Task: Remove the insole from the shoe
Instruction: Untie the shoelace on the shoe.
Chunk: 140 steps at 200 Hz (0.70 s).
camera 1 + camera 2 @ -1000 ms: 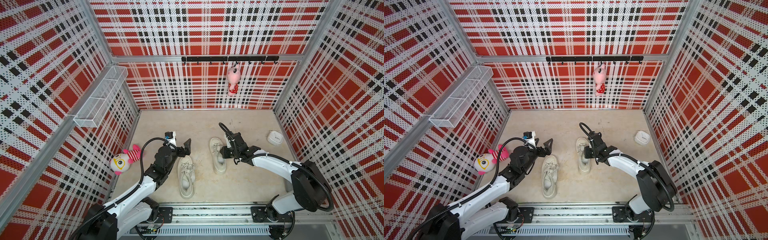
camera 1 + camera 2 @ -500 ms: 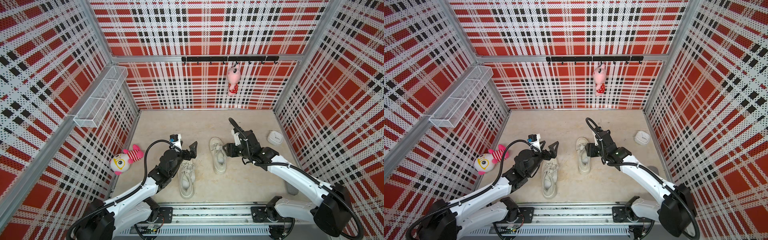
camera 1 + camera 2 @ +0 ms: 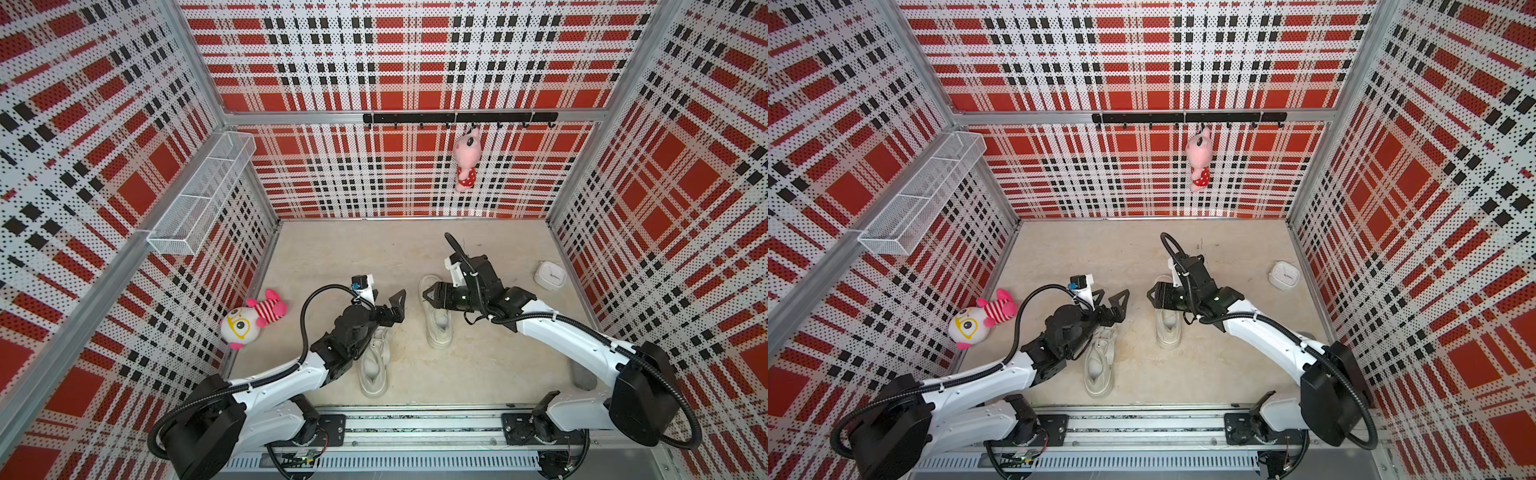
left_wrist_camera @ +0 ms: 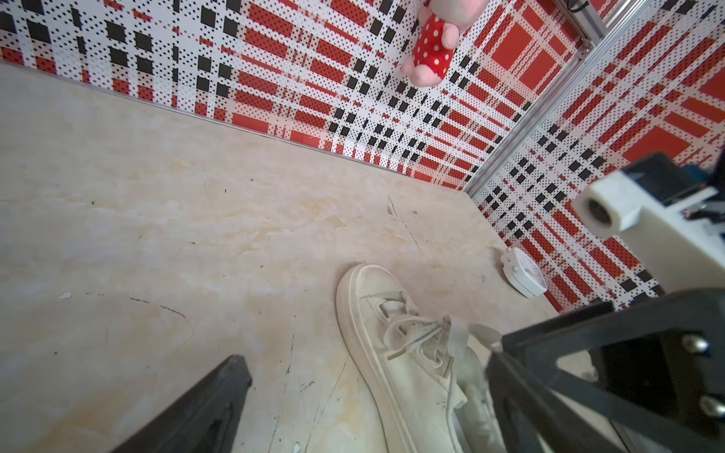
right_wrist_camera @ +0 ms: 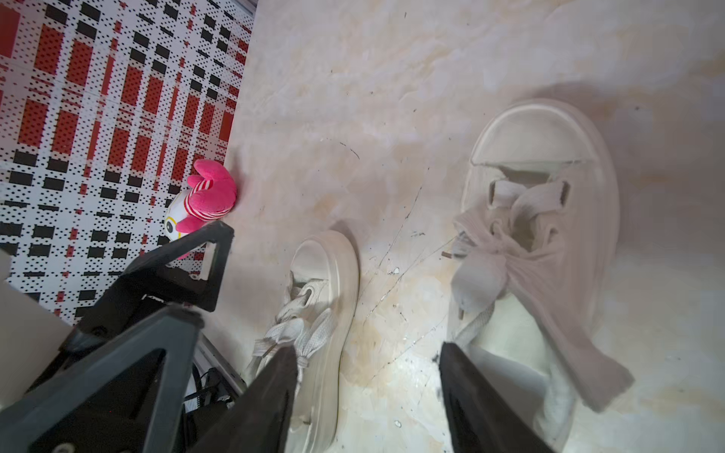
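While left end effector and right end effector gape, cream laced shoes lie on mottled beige surface amid perforated plaid walls.

Bright and even from overhead in both top views, sharp, with walls bowed toward the edges. Only soft, faint shadows on the floor. Hazy and washed out around the nearer shoe in the right wrist view; pale glare on the floor there.
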Available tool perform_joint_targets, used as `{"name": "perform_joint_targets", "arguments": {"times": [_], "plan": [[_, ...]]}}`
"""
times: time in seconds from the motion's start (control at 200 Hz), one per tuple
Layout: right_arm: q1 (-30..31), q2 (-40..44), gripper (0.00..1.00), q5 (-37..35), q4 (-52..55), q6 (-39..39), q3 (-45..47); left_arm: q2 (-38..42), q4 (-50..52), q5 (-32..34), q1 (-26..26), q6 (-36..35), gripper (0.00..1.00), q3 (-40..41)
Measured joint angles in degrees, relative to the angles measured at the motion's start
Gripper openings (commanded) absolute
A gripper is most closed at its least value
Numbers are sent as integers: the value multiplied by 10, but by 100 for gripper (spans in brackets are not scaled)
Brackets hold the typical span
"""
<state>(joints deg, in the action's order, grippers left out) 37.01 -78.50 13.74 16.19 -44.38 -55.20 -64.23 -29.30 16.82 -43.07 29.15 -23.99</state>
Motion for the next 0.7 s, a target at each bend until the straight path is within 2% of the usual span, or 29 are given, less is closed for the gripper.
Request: {"name": "perform_joint_targets", "arguments": {"times": [0.391, 0.702], "plan": [[0, -27, 59, -27, -30, -35, 31, 9, -10, 31, 0, 0, 99, 11], [0, -57, 56, -83, -36, -35, 30, 9, -11, 32, 0, 0, 99, 11]]}}
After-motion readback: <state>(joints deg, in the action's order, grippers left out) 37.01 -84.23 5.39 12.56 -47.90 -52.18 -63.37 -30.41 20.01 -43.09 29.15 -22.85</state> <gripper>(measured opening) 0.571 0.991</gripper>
